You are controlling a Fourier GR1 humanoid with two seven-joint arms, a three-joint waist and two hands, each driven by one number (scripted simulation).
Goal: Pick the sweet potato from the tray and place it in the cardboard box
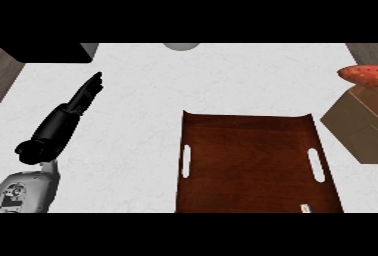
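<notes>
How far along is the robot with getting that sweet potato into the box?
Nearly there, it seems. Done: the sweet potato is off the tray. In hand: it shows at the view's right edge, just above the cardboard box; whatever holds it is out of view. Left: it does not look settled inside the box yet. The left robot hand rests open at the left.

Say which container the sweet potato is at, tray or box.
The cardboard box at the right edge: the sweet potato shows just above it, apart from the brown tray.
</notes>
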